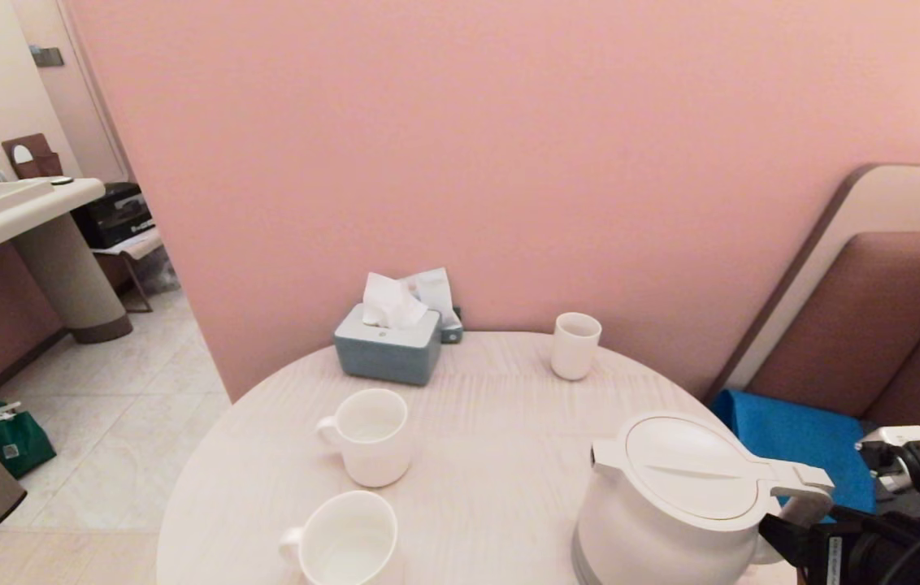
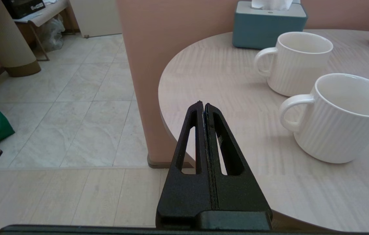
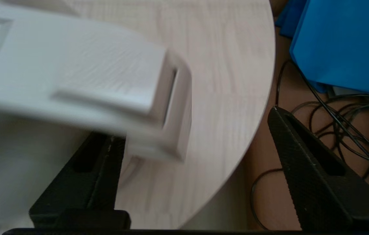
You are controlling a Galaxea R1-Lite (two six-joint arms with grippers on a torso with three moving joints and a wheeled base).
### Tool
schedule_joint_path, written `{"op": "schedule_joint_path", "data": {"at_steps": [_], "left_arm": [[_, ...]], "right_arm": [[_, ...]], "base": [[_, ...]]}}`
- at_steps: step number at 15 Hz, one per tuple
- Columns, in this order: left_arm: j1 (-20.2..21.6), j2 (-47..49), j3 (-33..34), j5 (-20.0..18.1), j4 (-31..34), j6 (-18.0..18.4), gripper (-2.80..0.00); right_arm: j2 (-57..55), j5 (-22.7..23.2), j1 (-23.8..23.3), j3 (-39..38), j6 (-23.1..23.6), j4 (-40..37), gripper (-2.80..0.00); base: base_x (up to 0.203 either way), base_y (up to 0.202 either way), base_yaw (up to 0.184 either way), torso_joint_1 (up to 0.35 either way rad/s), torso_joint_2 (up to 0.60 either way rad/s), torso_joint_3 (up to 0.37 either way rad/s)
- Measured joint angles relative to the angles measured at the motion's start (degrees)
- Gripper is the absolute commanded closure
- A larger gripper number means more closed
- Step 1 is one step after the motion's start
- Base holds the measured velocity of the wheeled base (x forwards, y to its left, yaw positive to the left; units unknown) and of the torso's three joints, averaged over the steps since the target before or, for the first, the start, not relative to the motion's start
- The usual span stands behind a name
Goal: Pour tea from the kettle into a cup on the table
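Note:
The white kettle point(image 1: 671, 504) stands on the round pale table point(image 1: 492, 422) at its front right, with its handle point(image 1: 801, 504) pointing right. My right gripper point(image 1: 785, 538) is at that handle and open. In the right wrist view the handle's top point(image 3: 106, 85) hides one fingertip, and the other finger point(image 3: 302, 163) stands wide off past the table edge point(image 3: 256, 107). Two white mugs point(image 1: 368, 436) point(image 1: 344, 540) sit front left, and a handleless cup point(image 1: 575, 345) sits at the back. My left gripper point(image 2: 203, 105) is shut and empty at the table's left edge, near the closer mug point(image 2: 344, 117).
A grey-blue tissue box point(image 1: 388, 345) stands at the table's back, against the pink wall. A blue cushion point(image 1: 793, 439) lies on the bench to the right, with black cables point(image 3: 334, 107) beside it. A sink counter point(image 1: 13, 203) and tiled floor lie to the left.

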State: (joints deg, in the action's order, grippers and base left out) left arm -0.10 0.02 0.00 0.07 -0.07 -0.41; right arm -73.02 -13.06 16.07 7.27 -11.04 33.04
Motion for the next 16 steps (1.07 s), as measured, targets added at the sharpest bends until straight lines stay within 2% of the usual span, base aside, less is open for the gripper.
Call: {"op": "schedule_joint_path", "data": {"at_steps": [11, 13, 16], "left_arm": [[0.0, 0.0, 0.0, 0.0, 0.0, 0.0, 0.00], [0.0, 0.0, 0.0, 0.0, 0.0, 0.0, 0.00], [0.0, 0.0, 0.0, 0.0, 0.0, 0.0, 0.00]], "right_arm": [[29.3, -0.2, 0.0, 1.1, 1.3, -28.3, -2.80], [36.7, -1.3, -0.1, 1.8, 1.8, -32.6, -2.80], [47.9, -5.3, -0.3, 3.2, 5.3, -37.8, -2.80]], "base": [[0.000, 0.000, 0.000, 0.000, 0.00, 0.000], [0.000, 0.000, 0.000, 0.000, 0.00, 0.000], [0.000, 0.000, 0.000, 0.000, 0.00, 0.000]]}}
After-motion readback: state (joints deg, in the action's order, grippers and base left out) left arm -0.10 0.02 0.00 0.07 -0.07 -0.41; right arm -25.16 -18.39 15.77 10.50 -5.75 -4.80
